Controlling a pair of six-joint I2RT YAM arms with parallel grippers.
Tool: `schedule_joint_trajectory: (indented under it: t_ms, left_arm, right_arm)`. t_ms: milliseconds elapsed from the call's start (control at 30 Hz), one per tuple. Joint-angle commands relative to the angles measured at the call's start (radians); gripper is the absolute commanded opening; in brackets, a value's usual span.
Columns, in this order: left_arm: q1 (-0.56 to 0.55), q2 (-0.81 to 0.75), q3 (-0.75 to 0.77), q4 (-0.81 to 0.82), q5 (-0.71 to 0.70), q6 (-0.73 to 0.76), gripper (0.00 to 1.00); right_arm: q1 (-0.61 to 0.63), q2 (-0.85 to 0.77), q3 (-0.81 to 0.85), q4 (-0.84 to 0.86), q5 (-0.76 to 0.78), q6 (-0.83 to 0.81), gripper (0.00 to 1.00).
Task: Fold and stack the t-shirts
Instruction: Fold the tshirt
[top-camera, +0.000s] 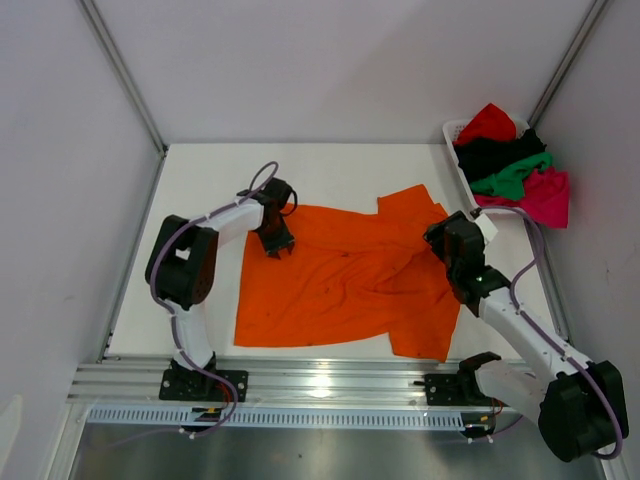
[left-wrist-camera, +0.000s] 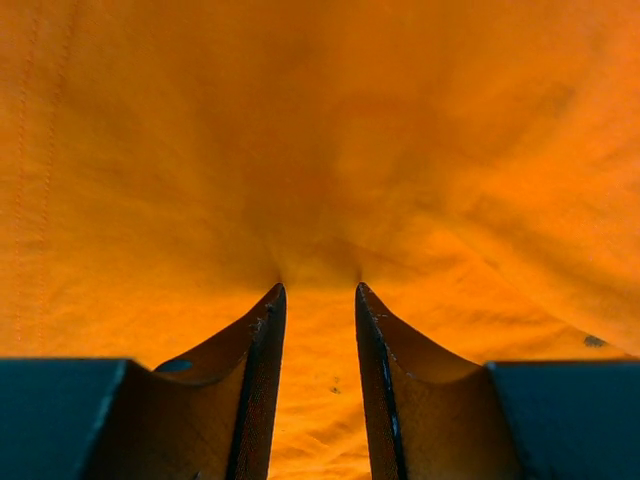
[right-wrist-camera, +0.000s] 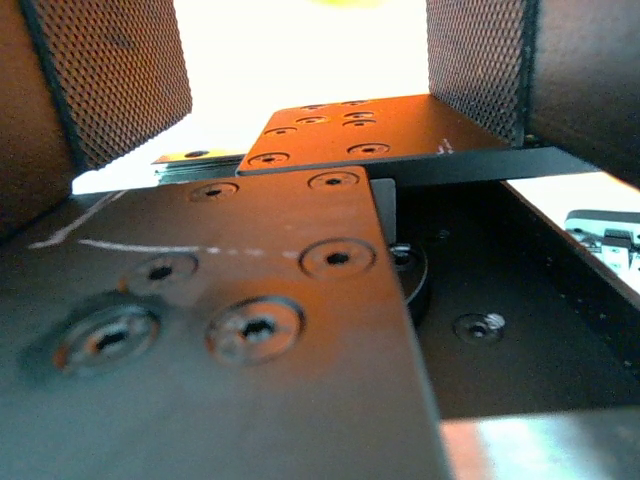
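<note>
A bright orange t-shirt (top-camera: 340, 285) lies spread across the middle of the table, with wrinkles near its right sleeve. My left gripper (top-camera: 276, 246) points down at its upper left corner. In the left wrist view the gripper (left-wrist-camera: 320, 290) has its two dark fingers (left-wrist-camera: 262, 340) a little apart, tips pressed into the orange t-shirt (left-wrist-camera: 330, 150), which fills that view. My right gripper (top-camera: 436, 232) hovers at the shirt's right edge. Its mesh pads (right-wrist-camera: 110, 80) stand wide apart with only bright white between them. Red (top-camera: 487, 122), black (top-camera: 495, 152), green (top-camera: 515, 175) and magenta-pink (top-camera: 545, 195) t-shirts are heaped at the back right.
The white slatted basket (top-camera: 456, 135) under the heap sits in the back right corner against the wall. Grey walls close in the table on three sides. An aluminium rail (top-camera: 320, 380) with both arm bases runs along the near edge.
</note>
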Motion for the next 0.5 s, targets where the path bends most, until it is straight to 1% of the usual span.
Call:
schedule_joint_trajectory:
  t_ms: [0, 133, 200, 300, 467]
  left_arm:
    - [0.019, 0.021, 0.045, -0.014, 0.062, 0.022, 0.37]
    - [0.030, 0.042, 0.053, -0.019, 0.073, 0.022, 0.37]
    - [0.039, 0.052, 0.056, -0.017, 0.125, 0.023, 0.37]
    - [0.050, 0.069, 0.056, -0.017, 0.158, 0.025, 0.36]
    - [0.064, 0.078, 0.050, -0.019, 0.171, 0.025, 0.36]
  right_arm:
    - [-0.005, -0.029, 0.046, -0.018, 0.009, -0.010, 0.60]
    - [-0.006, -0.049, 0.066, -0.041, 0.012, -0.012, 0.60]
    - [-0.009, -0.058, 0.071, -0.052, 0.015, -0.012, 0.60]
    - [-0.012, -0.078, 0.077, -0.062, 0.014, -0.012, 0.61]
    - [-0.018, -0.103, 0.089, -0.076, 0.014, -0.012, 0.61]
